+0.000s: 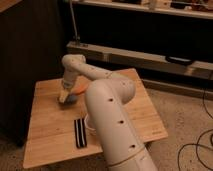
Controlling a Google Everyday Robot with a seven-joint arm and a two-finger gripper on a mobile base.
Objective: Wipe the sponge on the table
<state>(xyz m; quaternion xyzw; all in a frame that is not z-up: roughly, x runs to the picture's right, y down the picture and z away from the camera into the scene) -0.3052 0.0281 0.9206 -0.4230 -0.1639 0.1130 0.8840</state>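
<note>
Toward the back of the table, the gripper sits low at the sponge, beside the orange object; its grip, can't tell. Soft, light pad, I'd judge: pinch gently across its sides.

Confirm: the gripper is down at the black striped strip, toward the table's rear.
No. The camera view shows the gripper down at the blue-grey sponge, toward the table's rear; the black striped strip lies apart, nearer the front.
</note>
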